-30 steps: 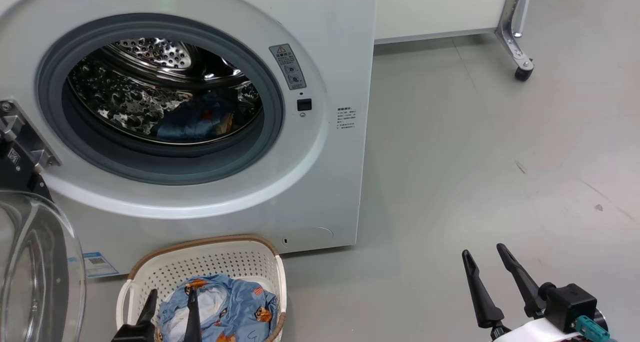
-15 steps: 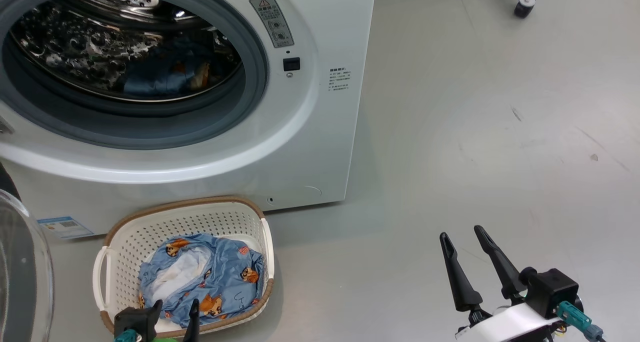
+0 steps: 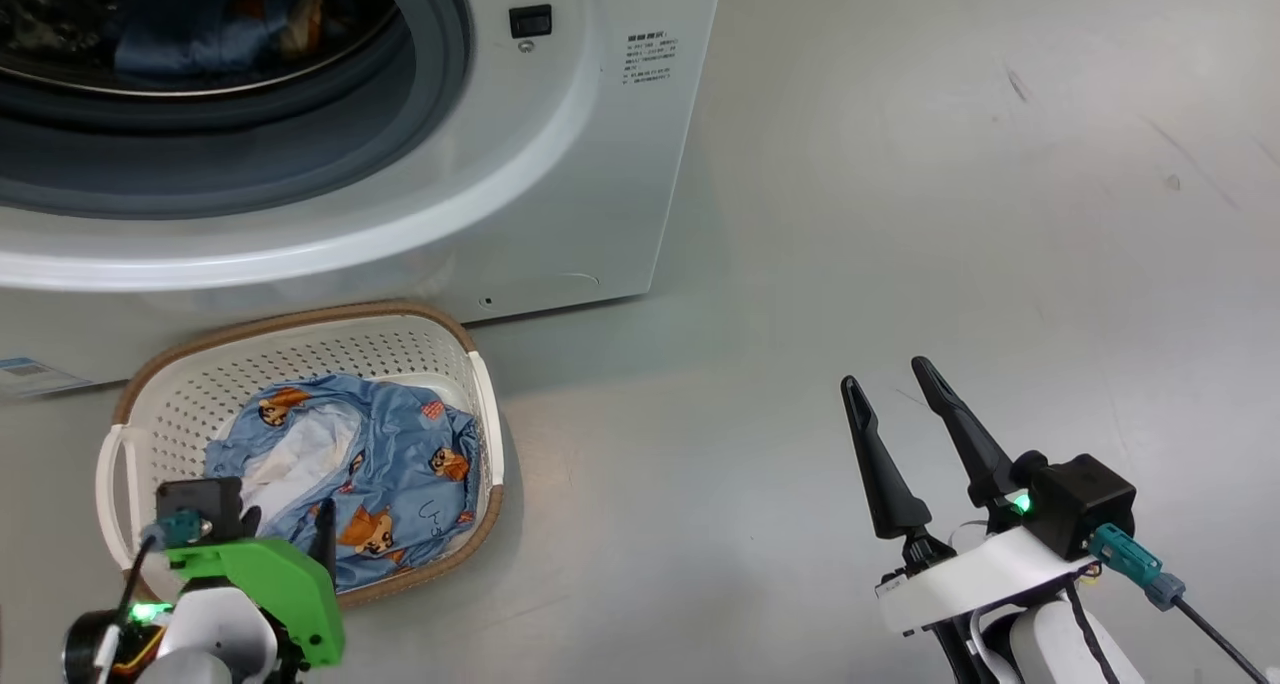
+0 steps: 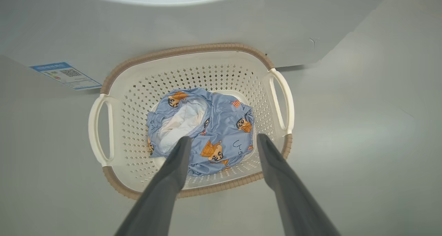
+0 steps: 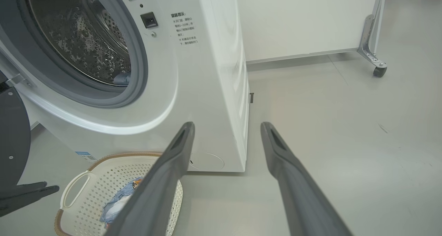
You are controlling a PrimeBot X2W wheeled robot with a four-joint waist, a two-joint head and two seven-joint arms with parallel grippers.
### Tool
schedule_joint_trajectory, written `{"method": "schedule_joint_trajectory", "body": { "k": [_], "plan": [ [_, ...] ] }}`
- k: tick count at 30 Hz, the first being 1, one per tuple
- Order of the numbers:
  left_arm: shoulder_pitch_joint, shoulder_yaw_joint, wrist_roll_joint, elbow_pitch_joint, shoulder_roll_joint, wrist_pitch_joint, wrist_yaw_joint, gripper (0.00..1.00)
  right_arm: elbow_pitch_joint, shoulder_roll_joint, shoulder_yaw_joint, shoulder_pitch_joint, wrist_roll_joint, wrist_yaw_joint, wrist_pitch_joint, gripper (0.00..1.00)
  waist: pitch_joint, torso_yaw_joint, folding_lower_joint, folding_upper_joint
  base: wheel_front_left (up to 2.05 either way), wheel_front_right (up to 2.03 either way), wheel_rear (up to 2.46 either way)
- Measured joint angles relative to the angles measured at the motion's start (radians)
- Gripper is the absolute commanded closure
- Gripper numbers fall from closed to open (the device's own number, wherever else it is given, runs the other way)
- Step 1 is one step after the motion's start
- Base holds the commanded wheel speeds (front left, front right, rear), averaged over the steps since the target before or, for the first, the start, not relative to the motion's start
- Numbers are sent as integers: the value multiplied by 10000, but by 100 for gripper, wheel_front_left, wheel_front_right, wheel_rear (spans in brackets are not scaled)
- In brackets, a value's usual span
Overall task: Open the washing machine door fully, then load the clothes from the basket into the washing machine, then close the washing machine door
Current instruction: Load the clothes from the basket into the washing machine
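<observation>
The washing machine (image 3: 560,164) stands at the upper left with its round opening uncovered, and a blue garment (image 3: 190,34) lies in the drum. The washing machine door (image 5: 10,136) hangs open as a dark disc at the left edge. The basket (image 3: 290,319) sits on the floor in front of the machine and holds the clothes (image 3: 380,464), light blue with orange figures. My left gripper (image 4: 223,138) hovers open above the basket's near side, over the clothes (image 4: 221,122) without touching them. My right gripper (image 3: 885,374) is open and empty over bare floor to the right.
Grey floor (image 3: 900,214) stretches open to the right of the machine. A white panel on a metal leg with a caster (image 5: 380,70) stands behind it. A blue sticker (image 4: 65,74) sits low on the machine's front. My left gripper's fingers (image 5: 27,193) show beside the basket (image 5: 114,158).
The head camera has tipped down, so the machine and basket slid up the picture. More of my left wrist shows over the basket. Both grippers stayed open.
</observation>
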Motion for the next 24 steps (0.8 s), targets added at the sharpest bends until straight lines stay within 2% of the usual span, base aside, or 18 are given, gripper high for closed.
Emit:
{"method": "schedule_joint_trajectory", "body": {
  "k": [4, 13, 24],
  "plan": [
    [-598, 378, -359, 313, 69, 560, 161, 0, 4, 25, 71, -340, 2, 0, 0, 0, 531, -145, 0, 0, 0, 0, 0],
    [-1829, 600, -374, 1317, 761, 1730, 173, 0, 46, 40, 274, -1032, 12, 0, 0, 0, 1667, -451, 1, 0, 0, 0, 0],
    [-3081, 616, -309, 2408, 1014, 2192, 251, 0, 138, 52, 290, -1708, 12, 0, 0, 0, 2875, -754, 1, 0, 0, 0, 0]
  ]
}}
